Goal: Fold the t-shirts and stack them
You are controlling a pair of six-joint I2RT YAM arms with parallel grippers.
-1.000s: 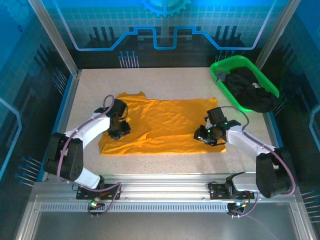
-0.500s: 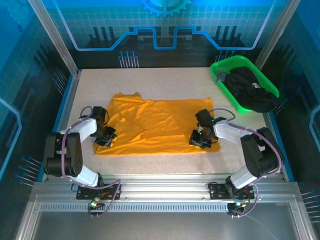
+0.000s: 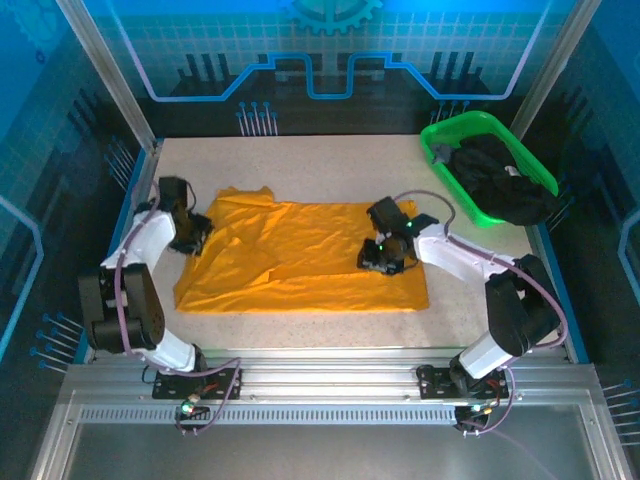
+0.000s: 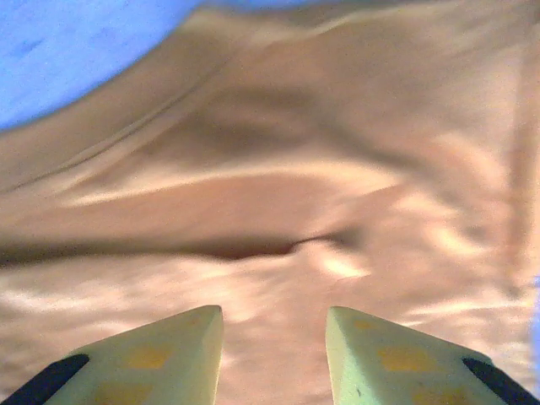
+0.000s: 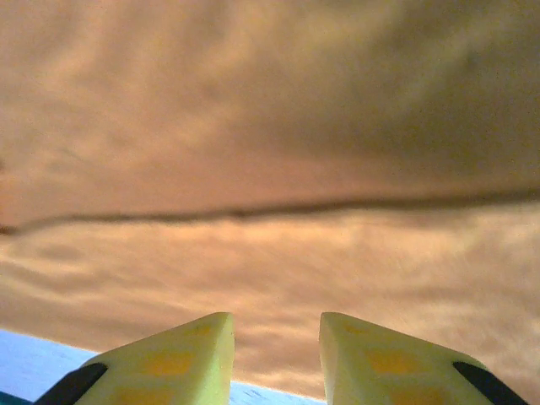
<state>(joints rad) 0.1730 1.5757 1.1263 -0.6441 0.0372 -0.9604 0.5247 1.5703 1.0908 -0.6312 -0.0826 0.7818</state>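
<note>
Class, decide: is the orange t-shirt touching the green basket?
Apart. The top external view shows a strip of bare table between the t-shirt and the green basket.

One orange t-shirt (image 3: 300, 262), one green basket (image 3: 455, 122), two hands (image 3: 194, 234) (image 3: 376, 262).

A plain orange-yellow t-shirt (image 3: 300, 250) lies spread as a rough rectangle in the middle of the speckled table (image 3: 330, 165), its long side running left to right. Soft wrinkles cross it, and its left end is rumpled.
</note>
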